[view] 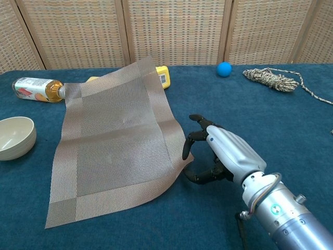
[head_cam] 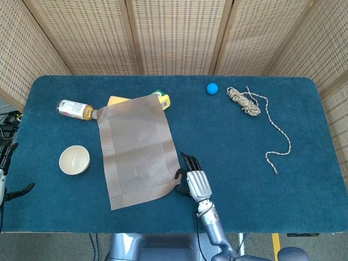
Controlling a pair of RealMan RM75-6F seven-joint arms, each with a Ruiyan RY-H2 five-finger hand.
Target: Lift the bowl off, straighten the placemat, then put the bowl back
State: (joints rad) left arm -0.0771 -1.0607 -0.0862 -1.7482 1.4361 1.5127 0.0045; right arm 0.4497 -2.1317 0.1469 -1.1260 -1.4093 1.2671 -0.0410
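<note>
Placemat [head_cam: 137, 150] runs long from 11 to 5 o'clock (skewed), its near corner at 9 o'clock of my right hand [head_cam: 194, 181], fingers spread, empty.

A brown placemat [head_cam: 137, 151] lies slanted on the blue table [head_cam: 228, 141]. A small white bowl [head_cam: 74, 160] sits on the table just left of it. The right hand [head_cam: 193, 180] is at the mat's near right corner, dark fingers [head_cam: 188, 163] spread. The left hand [head_cam: 7, 174] shows at the far left edge. A bottle [head_cam: 74, 109] and a yellow thing [head_cam: 162, 99] lie at the mat's far end. A blue ball [head_cam: 212, 88] and a rope [head_cam: 255, 114] lie far right.
</note>
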